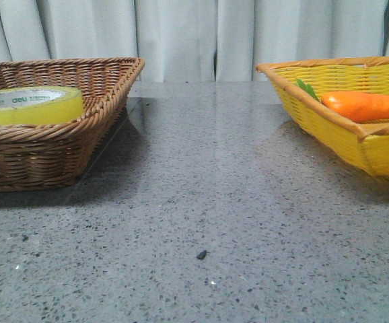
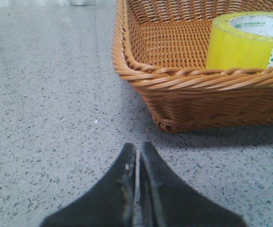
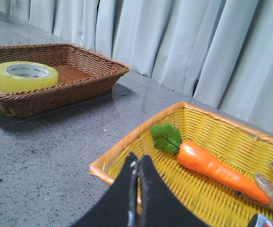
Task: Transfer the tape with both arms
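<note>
The tape [image 1: 30,105] is lying flat in the brown basket [image 1: 80,145] on the tabletop [image 1: 201,215], core upward, reachable from above. The left pincer [image 2: 137,156] is hanging just outside its wall, pressed together; the right pincer [image 3: 137,165], likewise closed, is hovering over the yellow basket [image 3: 127,142] holding 1 carrot [image 3: 221,170].

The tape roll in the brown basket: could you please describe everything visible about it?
The tape is a wide roll of translucent yellow packing tape with a white inner core printed "deli" in green and a green-white patterned end strip. It lies flat, hole up, inside the brown wicker basket. No end effector touches it.
</note>
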Controlling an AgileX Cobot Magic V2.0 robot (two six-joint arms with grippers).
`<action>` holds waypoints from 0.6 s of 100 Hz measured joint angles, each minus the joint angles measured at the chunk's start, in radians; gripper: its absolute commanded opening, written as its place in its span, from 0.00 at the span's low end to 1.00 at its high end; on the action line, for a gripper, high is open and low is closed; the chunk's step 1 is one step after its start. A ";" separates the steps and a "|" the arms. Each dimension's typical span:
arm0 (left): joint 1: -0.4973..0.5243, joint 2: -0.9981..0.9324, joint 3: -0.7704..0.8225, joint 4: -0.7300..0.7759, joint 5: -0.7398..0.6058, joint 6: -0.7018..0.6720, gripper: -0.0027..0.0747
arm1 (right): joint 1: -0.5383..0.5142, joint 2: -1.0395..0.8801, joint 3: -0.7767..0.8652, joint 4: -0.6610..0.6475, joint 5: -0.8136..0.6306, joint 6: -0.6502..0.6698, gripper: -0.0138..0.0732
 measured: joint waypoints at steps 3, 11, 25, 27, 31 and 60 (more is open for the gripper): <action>0.000 0.000 0.000 0.000 0.000 0.000 0.01 | 0.000 0.000 0.000 0.000 0.000 0.000 0.08; 0.000 0.000 0.000 0.000 0.000 0.000 0.01 | 0.000 0.000 0.000 0.000 0.000 0.000 0.08; 0.000 0.000 0.000 0.000 0.000 0.000 0.01 | 0.000 0.000 0.000 0.000 0.000 0.000 0.08; 0.000 0.000 0.000 0.000 0.000 0.000 0.01 | 0.000 0.000 0.000 0.000 0.000 0.000 0.08; 0.000 0.000 0.000 0.000 0.000 0.000 0.01 | 0.000 0.000 0.007 0.000 0.000 0.000 0.08; 0.000 0.000 0.000 0.000 0.000 0.000 0.01 | -0.117 0.000 0.130 0.037 -0.135 0.000 0.08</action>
